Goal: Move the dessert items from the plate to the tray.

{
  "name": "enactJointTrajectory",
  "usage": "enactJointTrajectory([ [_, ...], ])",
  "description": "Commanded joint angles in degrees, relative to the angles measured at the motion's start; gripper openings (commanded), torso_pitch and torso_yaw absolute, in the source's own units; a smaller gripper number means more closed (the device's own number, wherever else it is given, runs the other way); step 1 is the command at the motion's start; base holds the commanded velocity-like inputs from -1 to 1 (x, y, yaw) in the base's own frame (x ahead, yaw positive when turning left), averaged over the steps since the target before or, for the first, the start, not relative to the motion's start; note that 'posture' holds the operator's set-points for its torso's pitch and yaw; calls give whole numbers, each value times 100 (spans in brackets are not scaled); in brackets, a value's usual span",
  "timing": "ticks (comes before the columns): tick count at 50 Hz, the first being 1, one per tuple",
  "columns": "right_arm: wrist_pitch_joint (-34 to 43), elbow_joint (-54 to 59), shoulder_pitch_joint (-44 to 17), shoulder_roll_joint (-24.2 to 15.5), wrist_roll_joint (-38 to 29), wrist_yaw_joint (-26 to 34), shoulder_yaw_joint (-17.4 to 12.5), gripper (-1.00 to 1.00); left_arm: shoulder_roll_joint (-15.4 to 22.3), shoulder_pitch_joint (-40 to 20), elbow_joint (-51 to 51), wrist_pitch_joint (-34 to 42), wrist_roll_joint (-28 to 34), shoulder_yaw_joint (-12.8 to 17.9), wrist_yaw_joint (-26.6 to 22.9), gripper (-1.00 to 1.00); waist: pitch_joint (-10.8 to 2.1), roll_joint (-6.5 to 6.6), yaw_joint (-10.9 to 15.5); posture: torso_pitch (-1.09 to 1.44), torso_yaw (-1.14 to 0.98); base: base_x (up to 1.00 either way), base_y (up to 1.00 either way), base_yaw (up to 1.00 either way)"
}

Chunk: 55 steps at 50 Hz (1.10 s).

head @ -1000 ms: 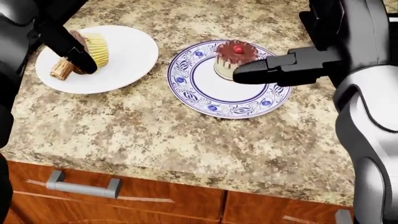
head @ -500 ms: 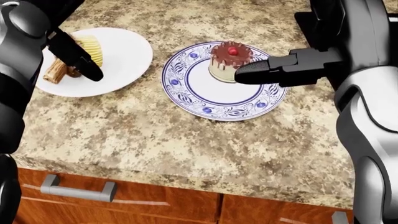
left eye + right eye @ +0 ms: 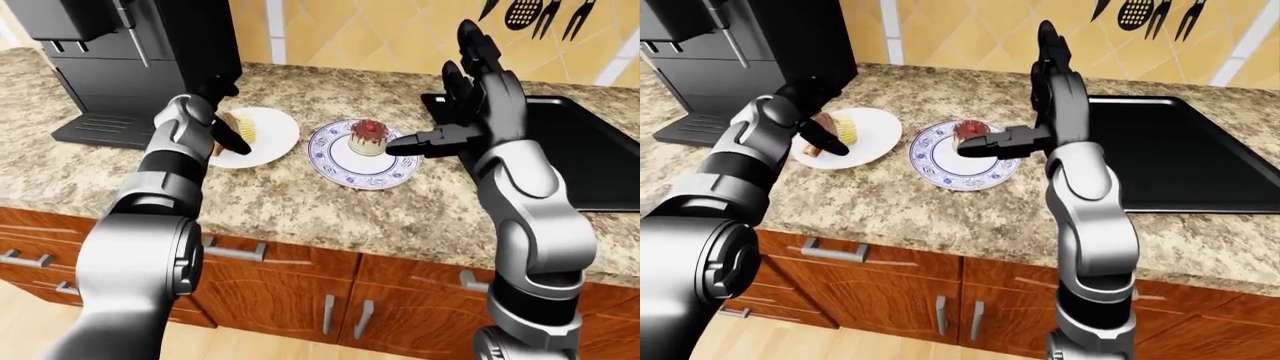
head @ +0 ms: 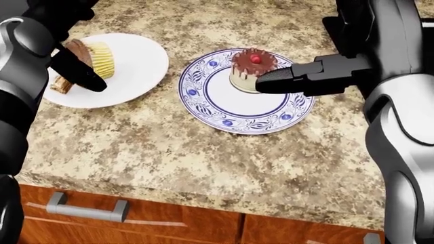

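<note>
Right hand (image 4: pixel 319 73): open, one dark finger lying level and clear of the small cake, the other fingers pointing up in the eye views.
Small cake (image 4: pixel 250 67): chocolate-topped with a red cherry, upright on the blue-patterned plate (image 4: pixel 224 114).
Left hand (image 4: pixel 75 68): over the white plate (image 4: pixel 139 66), a finger against the cupcake; cannot tell whether it grips.
Cupcake (image 4: pixel 100 56): tipped on its side, a chocolate stick beside it.
Tray (image 3: pixel 1170 146): black, on the worktop (image 4: pixel 156 152) right of the blue-patterned plate.
Coffee machine (image 3: pixel 130 60): top left.
</note>
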Motion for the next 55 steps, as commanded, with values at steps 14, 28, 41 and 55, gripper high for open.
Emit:
enactJointTrajectory([
  [14,-175,-158,-161,-62,-9,-5,-50,100,47,-210,-212,-112,140,3,122,44,-173,6,-2,0,0,0,0,0],
  [28,-155,-187,-158,-57,26,26,-71,100,-13,-113,-169,-219,117,10,379,27,-177,2,9,0,0,0,0,0],
  [41,-206,-174,-112,-47,55,26,-70,100,-99,-69,-106,-292,78,44,829,17,-199,-2,8,0,0,0,0,0],
  [55,-324,-103,-53,-48,68,34,-66,100,-149,-108,-91,-380,54,29,1256,-16,-196,-1,4,0,0,0,0,0],
])
